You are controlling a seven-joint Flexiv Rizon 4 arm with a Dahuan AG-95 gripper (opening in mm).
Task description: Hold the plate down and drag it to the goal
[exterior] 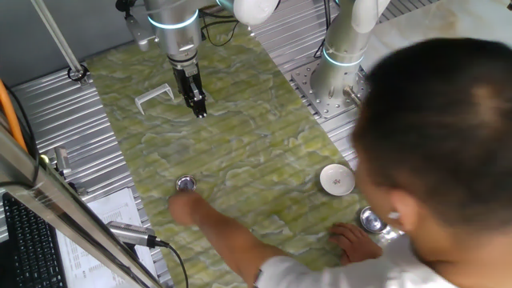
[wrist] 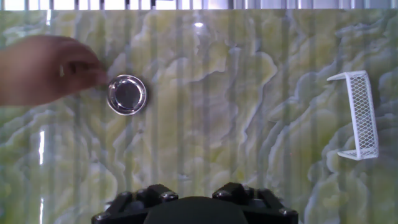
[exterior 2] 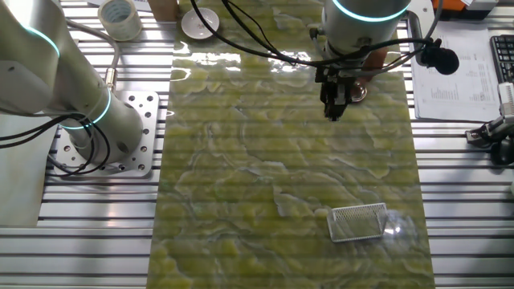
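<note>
The plate (exterior: pixel 186 184) is a small shiny silver dish lying on the green marbled mat, with a person's hand (exterior: pixel 192 212) touching it. In the hand view the plate (wrist: pixel 127 94) is at upper left with the hand (wrist: pixel 43 68) beside it. In the other fixed view the plate (exterior 2: pixel 357 93) sits just behind my fingers. The goal (exterior: pixel 154 98) is a white U-shaped frame, at the right in the hand view (wrist: pixel 357 115) and near the front in the other fixed view (exterior 2: pixel 358 222). My gripper (exterior: pixel 198 108) hovers above the mat between plate and goal, fingers apart and empty.
A white round dish (exterior: pixel 337 179) and a steel bowl (exterior: pixel 372 219) sit near the person's other hand. The person's head (exterior: pixel 448 136) fills the right side. A second arm's base (exterior 2: pixel 96 120) and a tape roll (exterior 2: pixel 120 18) stand off the mat.
</note>
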